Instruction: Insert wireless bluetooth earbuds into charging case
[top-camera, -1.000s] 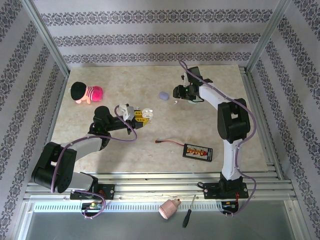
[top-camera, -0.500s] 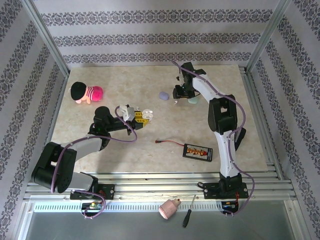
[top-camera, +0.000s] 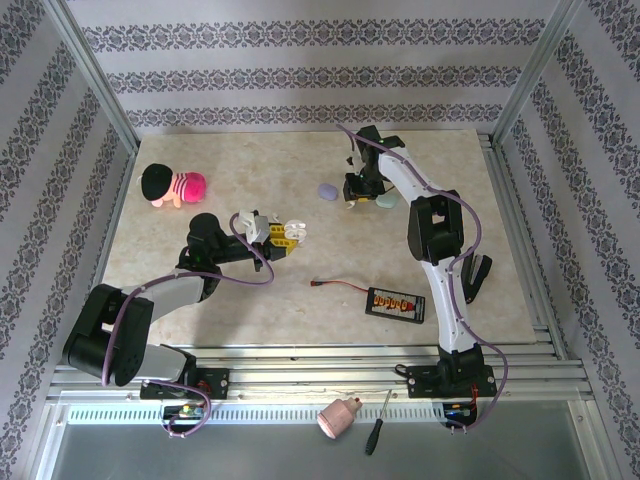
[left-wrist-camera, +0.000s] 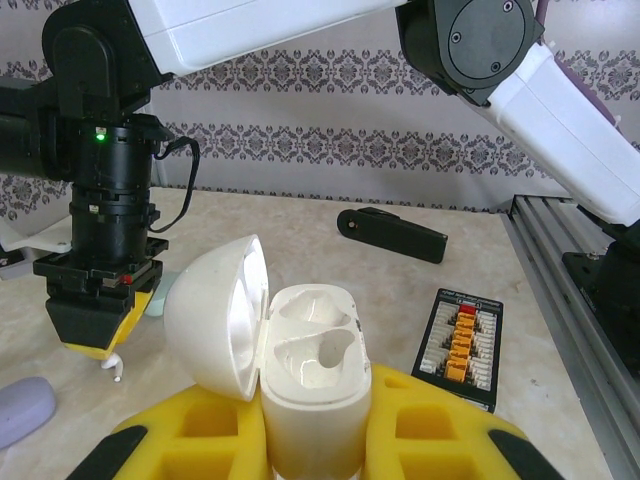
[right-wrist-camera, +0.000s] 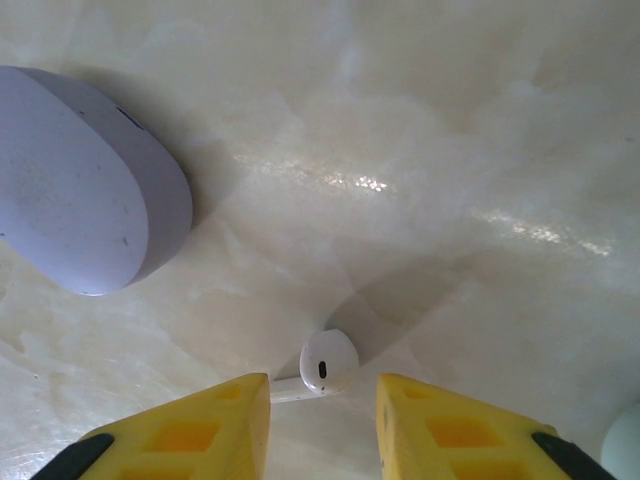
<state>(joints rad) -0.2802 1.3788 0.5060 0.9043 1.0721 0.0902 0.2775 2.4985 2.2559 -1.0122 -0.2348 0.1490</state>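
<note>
Start with the table (top-camera: 250, 300), where your two arms work well apart. The left arm (top-camera: 170, 290) reaches to mid-table. The left gripper (left-wrist-camera: 315, 435) is clamped around the base of the white charging case (left-wrist-camera: 312, 385). The case stands upright between the yellow fingers with its lid (left-wrist-camera: 218, 318) swung open to one side, and both wells look bare.

The right arm (top-camera: 430, 220) stretches to the far side. There the right gripper (right-wrist-camera: 322, 392) points straight down at the tabletop, jaws parted to a moderate gap and holding nothing. A shut lavender case (right-wrist-camera: 85, 180) lies near it on one side, and a pale green case (top-camera: 386, 202) lies just beside it on the other. Neither sits inside the gap.

The relation you need is this. The white earbud (right-wrist-camera: 326, 362) lies on the table directly beneath the right gripper, in line with the gap between its fingertips. Its rounded head sits about midway. Its short stem runs off toward the finger on the left of the right wrist view, so the long axis lies roughly along the closing line, not across it.

The right arm is plainly the nearer one, and the left has its grip taken up by the case. By my reading, you want a straight descent and then a close. Expect one finger to meet the stem tip first, which could swivel or skid the bud. From here the open case lies back toward the arm bases and over on the left arm's side.
</note>
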